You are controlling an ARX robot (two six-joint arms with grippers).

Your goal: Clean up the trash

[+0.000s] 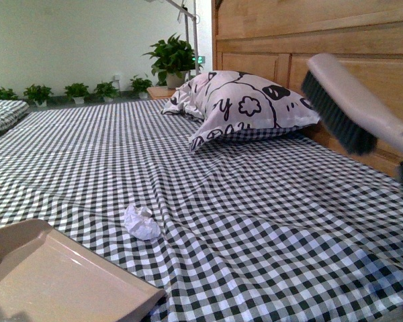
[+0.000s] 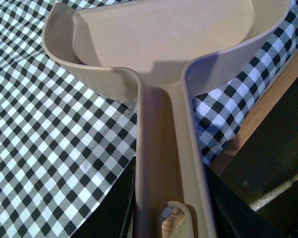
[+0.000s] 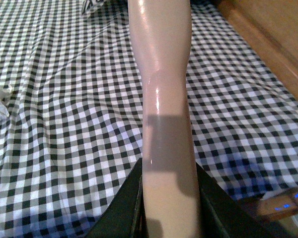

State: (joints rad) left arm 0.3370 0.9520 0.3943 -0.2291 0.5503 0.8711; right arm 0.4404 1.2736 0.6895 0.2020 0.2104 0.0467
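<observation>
The dustpan [image 1: 60, 278] sat in the lower left of the front view, its handle pinched between the left gripper's [image 2: 170, 218] jaws. Just right of it the trash [image 1: 142, 223] lay on the checked sheet [image 1: 255, 221]. Potted plants [image 1: 77, 90] stood along the white wall at upper left. The pillow [image 1: 245, 107] leaned at the wooden headboard [image 1: 275, 33]. At right, the brush [image 1: 342, 111] hung above the sheet, its handle clamped by the right gripper's [image 3: 169, 208] jaws.

A checked bed [image 1: 269, 221] carries a patterned pillow [image 1: 245, 107] and a crumpled paper wad [image 1: 142, 223].
</observation>
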